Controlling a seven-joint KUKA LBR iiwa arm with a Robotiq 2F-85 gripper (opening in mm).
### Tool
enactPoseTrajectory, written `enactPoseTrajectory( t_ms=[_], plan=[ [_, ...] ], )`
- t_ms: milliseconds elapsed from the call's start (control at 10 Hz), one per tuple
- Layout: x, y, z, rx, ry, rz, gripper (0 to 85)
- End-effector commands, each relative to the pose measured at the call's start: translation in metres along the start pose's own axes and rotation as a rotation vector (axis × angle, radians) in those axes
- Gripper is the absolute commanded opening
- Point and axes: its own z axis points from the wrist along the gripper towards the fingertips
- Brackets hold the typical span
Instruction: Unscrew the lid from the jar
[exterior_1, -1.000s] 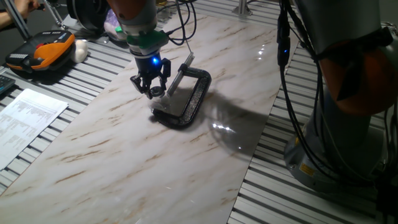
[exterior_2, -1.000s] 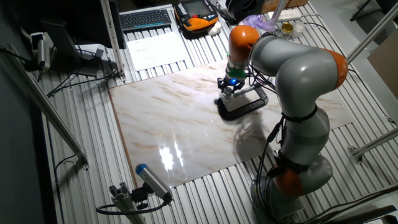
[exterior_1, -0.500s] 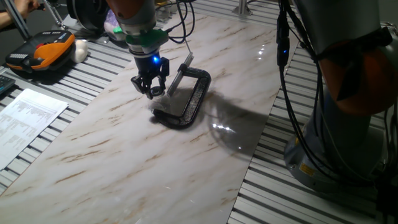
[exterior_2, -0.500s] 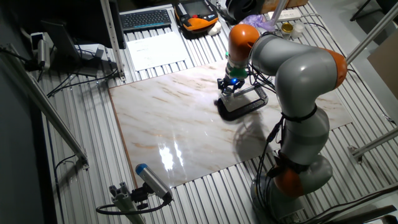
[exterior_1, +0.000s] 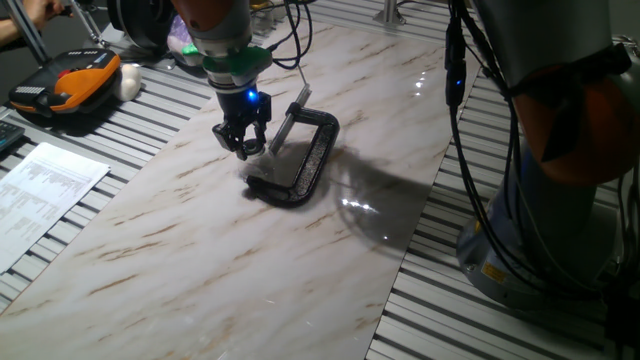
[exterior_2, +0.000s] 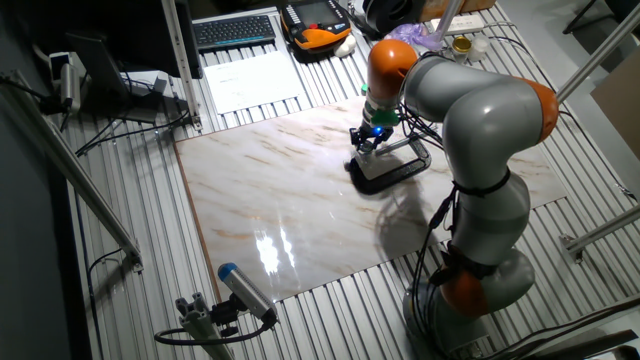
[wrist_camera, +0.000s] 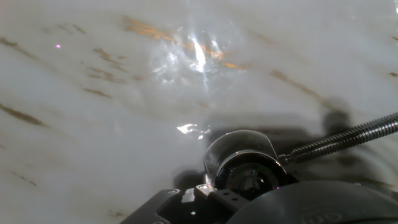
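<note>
The big silver and orange arm (exterior_2: 470, 130) reaches in over the marble tabletop (exterior_1: 200, 240), wrist pointing straight down with a blue light glowing on it. Right underneath lies the black C-clamp (exterior_1: 300, 160), flat on the marble, its threaded screw (wrist_camera: 342, 140) running in from the right in the hand view. The gripper (exterior_1: 243, 148) hangs just over the clamp's open mouth, fingers part open around something small and pale at their tips. That looks like the lid (exterior_1: 250, 147), though both fixed views are too coarse to be sure, and whether the fingers truly clamp it or just flank it, I cannot tell. In the hand view the jar (wrist_camera: 241, 155) sits low in the middle, a clear glass cylinder standing on the marble, with the screw's tip just at its right side. Off the marble's left edge a printed sheet (exterior_1: 40, 195) lies on the slatted bench.
</note>
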Motion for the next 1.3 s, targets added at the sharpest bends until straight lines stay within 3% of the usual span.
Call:
enactPoseTrajectory(
  t_ms=[0,200,500,1200],
  plan=[
    [0.0002,-0.0004,-0.0006,0.015,0.003,-0.027,0.0],
    [0.0011,-0.0007,-0.0017,0.022,0.012,-0.064,0.0],
    [0.0013,-0.0006,-0.0002,0.009,-0.062,-0.052,0.0],
    [0.0011,0.0,0.001,-0.005,-0.181,-0.081,0.0]
  ],
)
